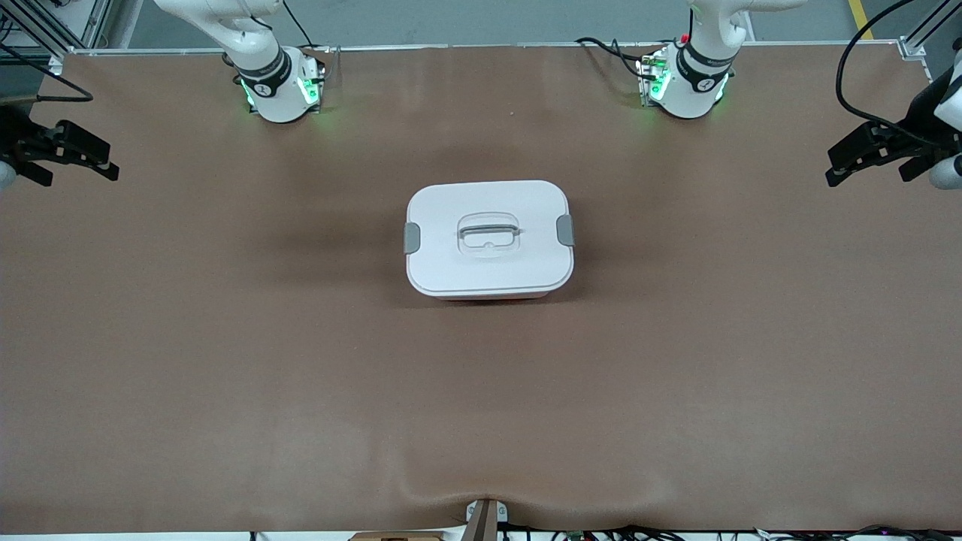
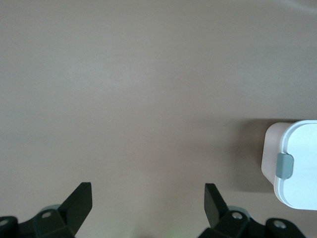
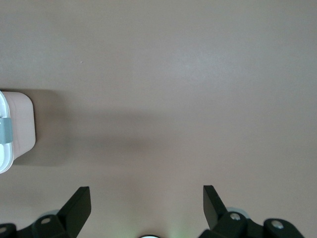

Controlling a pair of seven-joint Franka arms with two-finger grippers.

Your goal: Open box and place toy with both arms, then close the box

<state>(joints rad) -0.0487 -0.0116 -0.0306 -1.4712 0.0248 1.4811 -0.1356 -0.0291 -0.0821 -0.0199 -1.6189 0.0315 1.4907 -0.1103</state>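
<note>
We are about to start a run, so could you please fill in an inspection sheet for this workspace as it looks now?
Surface: brown table, slightly wrinkled at the edge nearest the front camera.
Job's things: box at the table's middle, white lid on, both grey side clips in place; toy not seen.
Clutter: nothing seen.
Grippers: left gripper open, empty, over the left arm's end of the table; right gripper open, empty, over the right arm's end; left arm moving, right arm waits.
Cables: black cables looping at the left arm; more along the table's near edge.
Surroundings: arm bases lit green; grey floor past the table.
</note>
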